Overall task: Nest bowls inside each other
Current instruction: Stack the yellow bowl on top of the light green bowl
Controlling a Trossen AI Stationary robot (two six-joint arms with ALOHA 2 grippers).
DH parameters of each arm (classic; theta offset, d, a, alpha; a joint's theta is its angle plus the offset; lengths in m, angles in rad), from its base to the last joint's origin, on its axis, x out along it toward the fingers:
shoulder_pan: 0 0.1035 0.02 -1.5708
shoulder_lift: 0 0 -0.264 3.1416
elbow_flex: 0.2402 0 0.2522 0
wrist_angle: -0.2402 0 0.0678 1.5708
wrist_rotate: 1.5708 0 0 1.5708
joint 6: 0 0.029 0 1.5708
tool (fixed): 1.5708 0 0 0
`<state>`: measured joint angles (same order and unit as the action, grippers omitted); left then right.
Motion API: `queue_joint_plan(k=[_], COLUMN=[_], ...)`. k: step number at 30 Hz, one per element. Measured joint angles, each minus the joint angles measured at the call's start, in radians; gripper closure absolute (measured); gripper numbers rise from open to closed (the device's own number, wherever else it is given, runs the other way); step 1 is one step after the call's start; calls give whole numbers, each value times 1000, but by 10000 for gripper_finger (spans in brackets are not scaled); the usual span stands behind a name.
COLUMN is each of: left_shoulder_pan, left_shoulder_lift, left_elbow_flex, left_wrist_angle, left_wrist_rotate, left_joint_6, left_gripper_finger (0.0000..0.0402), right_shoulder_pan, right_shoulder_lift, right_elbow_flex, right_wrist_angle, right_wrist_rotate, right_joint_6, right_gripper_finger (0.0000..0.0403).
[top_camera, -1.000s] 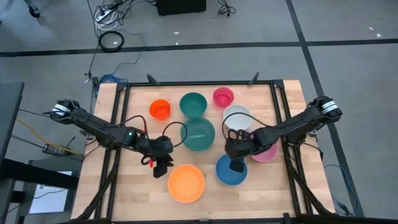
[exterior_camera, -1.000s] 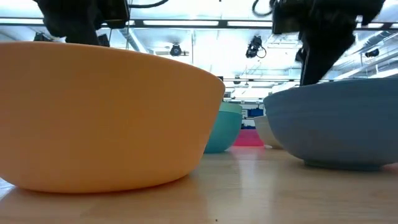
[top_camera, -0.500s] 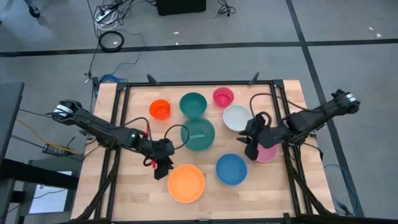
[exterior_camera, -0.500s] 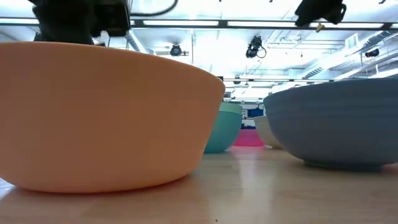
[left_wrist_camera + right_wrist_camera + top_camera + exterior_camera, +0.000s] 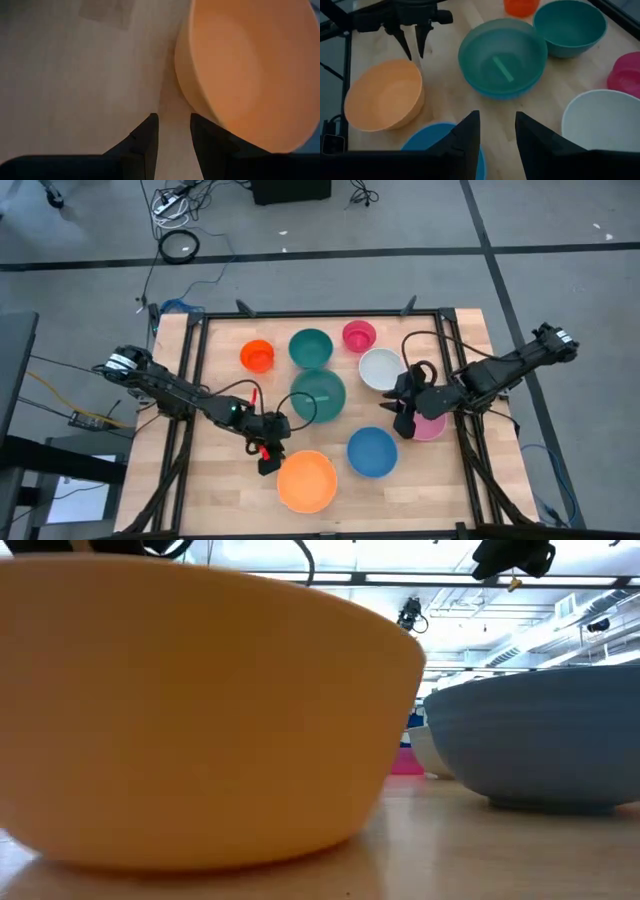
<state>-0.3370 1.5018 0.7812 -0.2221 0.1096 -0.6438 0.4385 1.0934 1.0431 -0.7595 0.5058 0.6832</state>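
Observation:
A large orange bowl (image 5: 307, 482) sits upright on the wood table near its front edge, and it fills the low view (image 5: 190, 710). My left gripper (image 5: 267, 464) stands open at the bowl's left rim, pointing steeply down (image 5: 173, 117). A blue bowl (image 5: 372, 452) stands to the right of the orange one. My right gripper (image 5: 403, 420) hangs open and empty above the table, between the white bowl (image 5: 382, 368) and the pink bowl (image 5: 430, 427). A sage green bowl sits inside a light blue one (image 5: 318, 393) at the middle of the table. My left gripper touches the orange bowl's outer wall (image 5: 199, 104) at the rim's left side with the outer side of one finger (image 5: 202, 131). The fingers slant down from the table's left, with nothing between them. The bowl rests on its base on the table.
A teal bowl (image 5: 310, 347), a small orange-red bowl (image 5: 257, 355) and a small magenta-red bowl (image 5: 359, 335) stand along the far side. A black frame (image 5: 320, 313) runs round the table. Bare wood lies at the near left (image 5: 215, 490).
My left gripper has gone down and toward the near right, against the orange bowl, which has slid a little toward the table's near edge and right. My right gripper has risen from the blue bowl's rim and drawn back toward the right and far side, then held still.

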Motion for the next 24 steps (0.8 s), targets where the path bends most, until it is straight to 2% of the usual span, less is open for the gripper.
queue_joint_plan(k=[7,11,18,24], left_shoulder_pan=[3,4,19,30], left_shoulder_lift=[10,10,10,10], left_elbow_flex=[0,14,61,111], left_wrist_angle=[33,32,-120,-104], left_wrist_rotate=[25,97,130,199], left_joint_6=[-18,-23,13,28], left_gripper_finger=[279,279,279,279], right_shoulder_pan=[0,0,0,0], right_shoulder_lift=[10,10,18,20], right_elbow_flex=[0,0,0,0], right_wrist_angle=[-4,-4,-5,-6], right_wrist_rotate=[-4,-8,-9,-24], right_joint_6=[13,19,14,4], right_gripper_finger=[290,290,290,290])
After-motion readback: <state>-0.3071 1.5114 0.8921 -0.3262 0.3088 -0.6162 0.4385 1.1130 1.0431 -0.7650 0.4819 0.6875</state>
